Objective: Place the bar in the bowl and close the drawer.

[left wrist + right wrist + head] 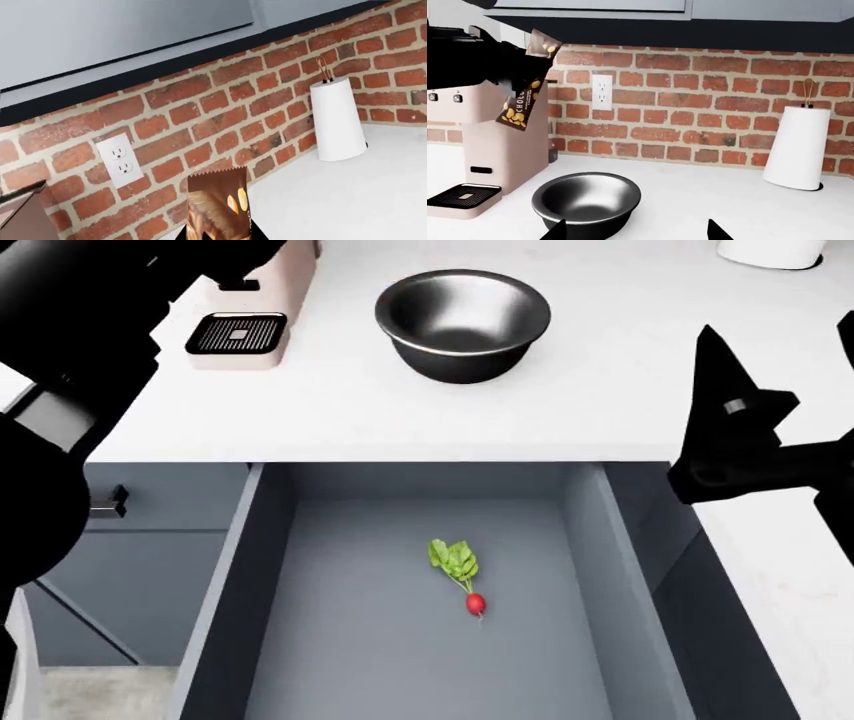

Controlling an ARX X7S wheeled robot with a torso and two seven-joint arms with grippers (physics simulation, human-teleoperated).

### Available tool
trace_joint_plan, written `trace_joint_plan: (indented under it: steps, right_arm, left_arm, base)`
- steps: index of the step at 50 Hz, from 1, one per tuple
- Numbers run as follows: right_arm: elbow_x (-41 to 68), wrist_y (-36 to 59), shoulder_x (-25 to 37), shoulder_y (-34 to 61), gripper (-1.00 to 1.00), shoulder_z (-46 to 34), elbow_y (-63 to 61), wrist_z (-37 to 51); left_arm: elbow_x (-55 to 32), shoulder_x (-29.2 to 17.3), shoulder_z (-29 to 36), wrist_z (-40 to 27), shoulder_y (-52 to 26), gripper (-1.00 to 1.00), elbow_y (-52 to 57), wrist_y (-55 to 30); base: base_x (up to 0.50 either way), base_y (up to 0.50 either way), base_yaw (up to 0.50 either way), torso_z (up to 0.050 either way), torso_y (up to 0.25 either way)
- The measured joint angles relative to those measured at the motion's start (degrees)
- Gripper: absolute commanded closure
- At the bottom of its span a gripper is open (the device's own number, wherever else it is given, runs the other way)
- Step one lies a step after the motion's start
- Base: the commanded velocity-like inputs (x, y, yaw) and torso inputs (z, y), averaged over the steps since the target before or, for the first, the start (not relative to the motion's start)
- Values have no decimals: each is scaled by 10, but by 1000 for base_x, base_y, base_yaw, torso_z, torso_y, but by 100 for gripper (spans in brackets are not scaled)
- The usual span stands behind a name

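Our left hand [517, 75] pinches the thin, light, slippery dark-brown wrapped bar [527, 82] mid-length above the coffee machine, our right hand [637, 232] spread empty by the round dark steel bowl [587, 202].

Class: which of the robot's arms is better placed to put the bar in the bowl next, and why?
The left. Its end effector already holds the bar raised beside the coffee machine, near the bowl; the right end effector is open and empty.

Your bar [526, 82] is a dark-brown wrapper printed with gold rounds, hanging tilted in the upper left of the right wrist view, well above the counter. Your bowl [463, 322] sits upright top centre of the head view, dark steel, shiny inside. Below it, the slate-grey drawer [334, 660] stands wide open.
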Motion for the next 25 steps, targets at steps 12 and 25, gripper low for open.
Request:
trace_joint_plan:
  steps: [12, 25]
  right_arm:
    - [-10, -4, -2, -17, -100, 8, -1, -11]
    - [-21, -7, -4, -33, -100, 13, -1, -22]
  left_arm:
    - [19, 0, 0, 5, 24, 100, 41, 5]
    - [27, 0, 1, -10, 54, 100, 95, 10]
  base:
    - [0, 0, 0, 0, 0]
    - [0, 0, 0, 0, 0]
